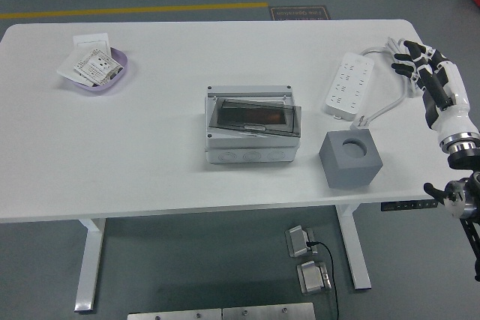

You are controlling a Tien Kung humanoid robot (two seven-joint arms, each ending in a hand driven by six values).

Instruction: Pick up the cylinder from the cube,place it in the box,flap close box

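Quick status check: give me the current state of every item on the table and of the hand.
Box: lid down over the opening, tinted, contents unclear.
Cube: upright, round hole on top, no cylinder in view.
Power strip: flat, cord trailing right.
Purple tray: holds small packets.
Right hand: open, fingers spread, holding nothing, at the table's right edge.
Left hand: out of view.
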